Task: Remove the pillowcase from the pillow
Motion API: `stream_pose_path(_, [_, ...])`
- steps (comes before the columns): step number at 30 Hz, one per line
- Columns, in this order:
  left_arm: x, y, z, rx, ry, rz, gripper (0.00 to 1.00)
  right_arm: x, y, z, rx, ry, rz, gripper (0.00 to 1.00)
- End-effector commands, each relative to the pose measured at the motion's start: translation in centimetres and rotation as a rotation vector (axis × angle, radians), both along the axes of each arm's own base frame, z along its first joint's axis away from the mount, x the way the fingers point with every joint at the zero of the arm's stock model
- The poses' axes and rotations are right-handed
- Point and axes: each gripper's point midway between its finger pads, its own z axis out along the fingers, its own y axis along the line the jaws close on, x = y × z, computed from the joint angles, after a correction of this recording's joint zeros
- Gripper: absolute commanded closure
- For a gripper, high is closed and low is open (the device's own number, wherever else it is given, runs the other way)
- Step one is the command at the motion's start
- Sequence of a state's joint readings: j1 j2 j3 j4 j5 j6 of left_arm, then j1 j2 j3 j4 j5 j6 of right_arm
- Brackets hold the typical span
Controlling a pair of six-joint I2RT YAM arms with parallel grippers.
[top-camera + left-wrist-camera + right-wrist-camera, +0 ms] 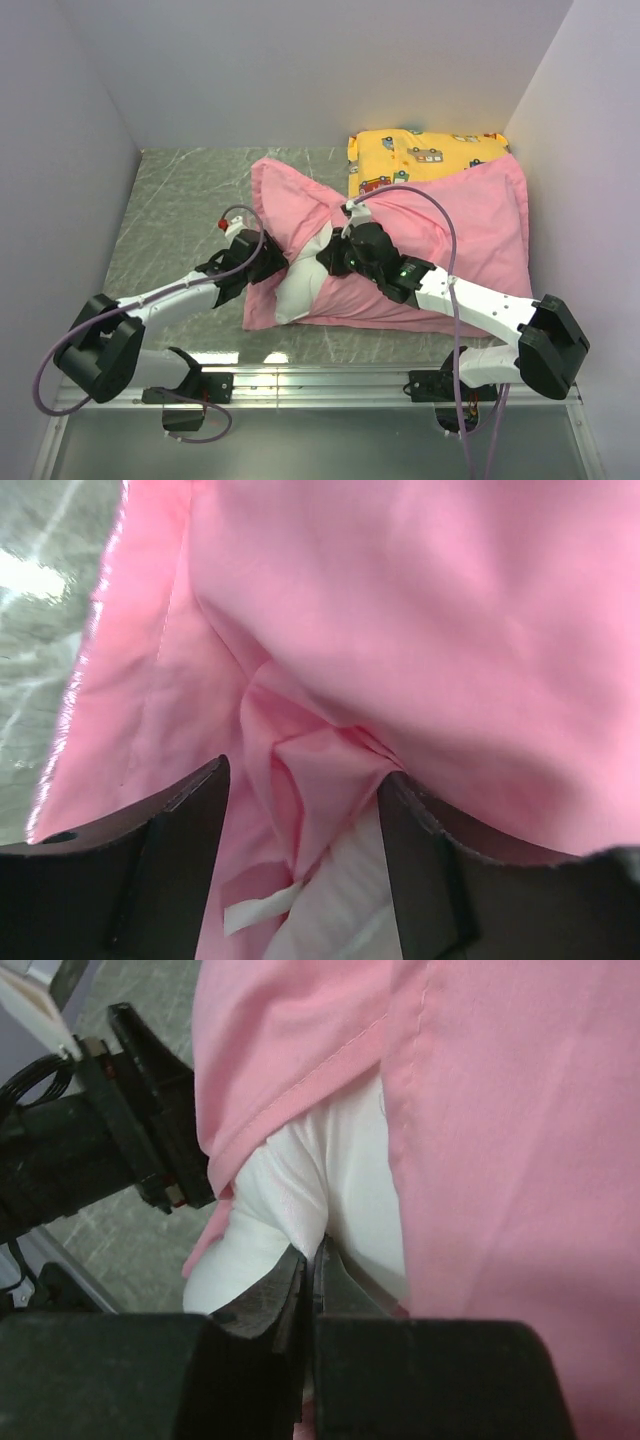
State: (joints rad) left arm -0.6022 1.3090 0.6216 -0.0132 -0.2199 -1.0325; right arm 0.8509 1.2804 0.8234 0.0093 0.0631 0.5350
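Pinching a ridge of the pillow (290, 1180), found the right gripper (312, 1260) clenched, fingers pressed together on the white cloth at lower centre of the right wrist view. Saw the pillowcase (500, 1160) draped over the right half of that frame, its hemmed edge lying against the bare white corner. Found the left gripper (305, 772) released, fingers spread wide at the bottom of the left wrist view, with a bunched fold of pink cloth between them and a small white strip (260, 910) lower down. Placed both grippers at mid-frame in the top view, close together at the open left end of the pillowcase, with white pillow showing between them. Noted the pillow otherwise covered, lying on the grey table (180, 200) right of centre and overlapping the near edge of a yellow pillow (430, 150) at upper right.
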Motion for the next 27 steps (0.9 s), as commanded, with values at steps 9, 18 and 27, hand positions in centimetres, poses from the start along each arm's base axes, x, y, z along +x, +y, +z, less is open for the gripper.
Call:
stream_pose_path(9, [0.0, 1.3, 12.6, 0.025, -0.325, -0.004, 0.41, 1.1, -1.2, 0.2, -0.061, -0.033, -0.073, 1.0])
stream_pose_path(18, [1.2, -4.3, 14.4, 0.237, -0.334, -0.196, 0.22, 1.4, -0.5, 0.8, -0.065, -0.03, -0.061, 1.0])
stream_pose_path(27, [3.8, -4.7, 9.8, 0.406, -0.235, -0.161, 0.23, 1.0, -1.6, 1.0, -0.065, -0.037, -0.086, 1.0])
